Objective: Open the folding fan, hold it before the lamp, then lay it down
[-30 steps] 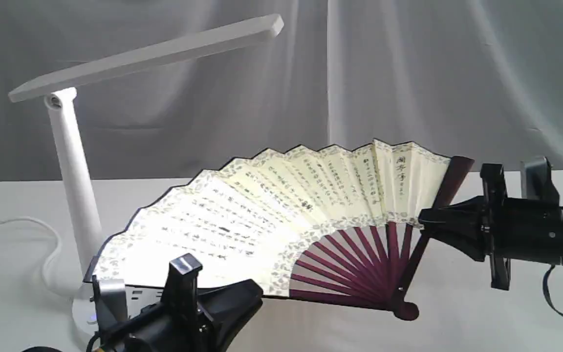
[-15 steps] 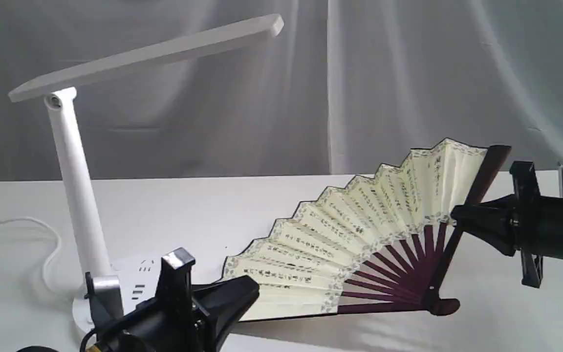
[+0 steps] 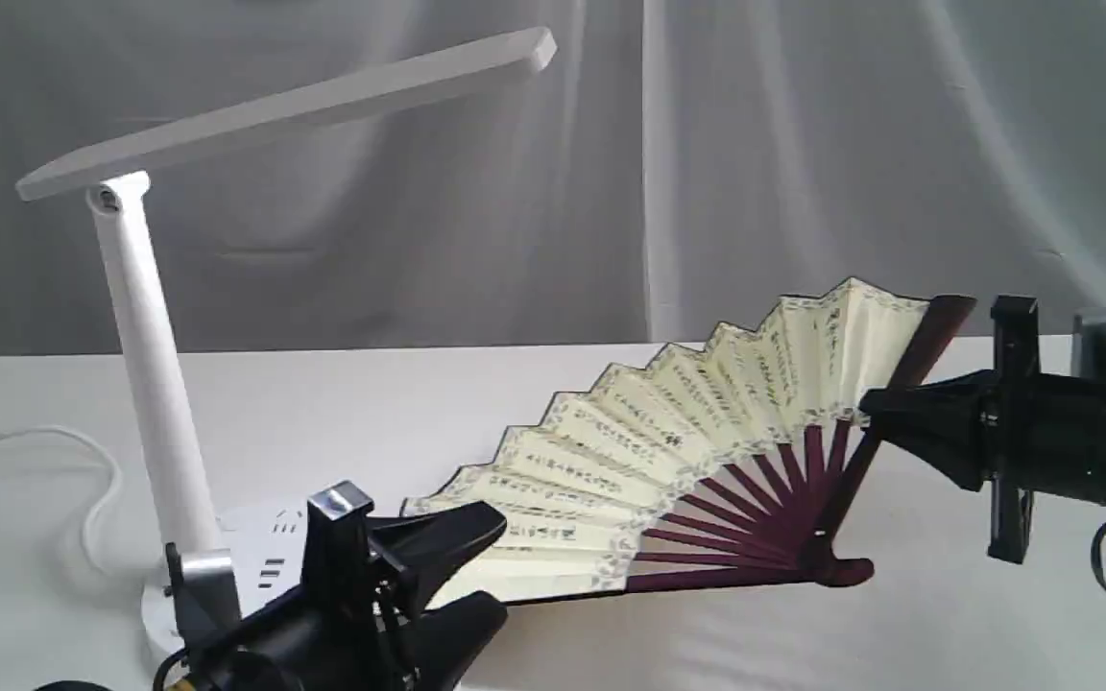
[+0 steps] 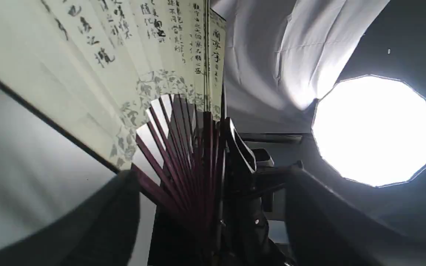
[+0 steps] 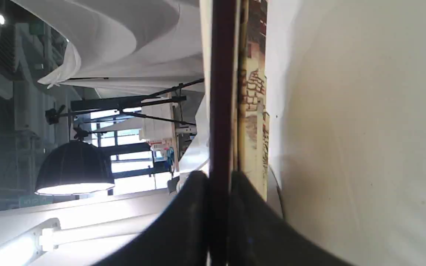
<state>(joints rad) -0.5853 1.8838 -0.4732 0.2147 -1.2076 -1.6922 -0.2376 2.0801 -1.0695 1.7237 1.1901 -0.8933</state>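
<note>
A second ago the folding fan (image 3: 668, 461) was spread wide right in front of the lamp (image 3: 145, 355), and it hid the lamp's round foot. Now the fan has moved off to the side of the lamp, away from its white stem, and the foot shows again. The fan sits about as high as before. Its round tip, where all the sticks meet, looks like it is up in the air, clear of the counter (image 3: 323, 413), far from the lamp.

The left tool (image 3: 500, 564), close in front of the lamp's foot, has changed too. It was closed on the fan's bottom edge, and now its two fingers are spread apart. In the left wrist view the fingers are wide apart and pinch nothing, so it has let go. The fan's bottom edge is still close to it.

The right tool (image 3: 865, 417), on the far side of the fan from the lamp, still holds on. In the right wrist view its fingers squeeze the dark end stick (image 5: 222, 111) tight.

So the showing part doesn't look done yet, and the laying down hasn't started. The fan still leans up on the right tool's side. It probably has to go lower before that tool lets go.
</note>
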